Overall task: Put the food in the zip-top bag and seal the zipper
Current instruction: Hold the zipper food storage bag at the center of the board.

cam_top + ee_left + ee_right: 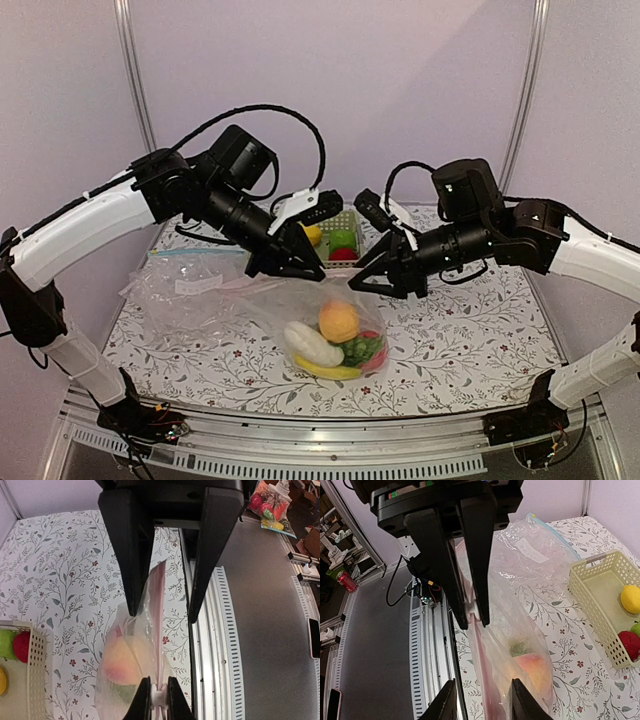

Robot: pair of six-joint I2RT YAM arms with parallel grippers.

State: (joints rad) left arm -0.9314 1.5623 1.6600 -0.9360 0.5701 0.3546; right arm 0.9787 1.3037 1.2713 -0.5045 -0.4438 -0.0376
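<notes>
Lead: Bag first. Where is it, and who has it?

Tech: Large clear crinkly plastic zip-top bag [282, 308] hangs over the flowered table [470, 340]. Its belly sags low, and I cannot tell whether it touches the table. Inside are the orange peach [338, 320], white oblong piece [312, 343], yellow banana [330, 371] and green grapes [362, 348]. The left gripper [158, 687] is pinched tight on the small white slider tab [158, 698] of the thin pink zipper strip [159, 595]. The right gripper [482, 702] stands part-way apart, with a finger on each side of that strip, clamping nothing.

Lead: How will it handle?

Tech: Light, I judge, but floppy. The film looks thin, soft and slick, so it would likely crumple and slide out of a pinch. The toy food is matte and should slump toward whichever corner drops. The strip is the only stiffer part. I would close the right fingers on the strip's far end, flat across both lips, and keep it taut so the slider has something to run against.

Lead: Anything left out?

Tech: 3 pieces sit in the cream lattice plastic basket [600, 615]: a yellow lemon [631, 599], a green fruit [636, 628] and a red apple [628, 642]. Sealing now would shut them out.
</notes>
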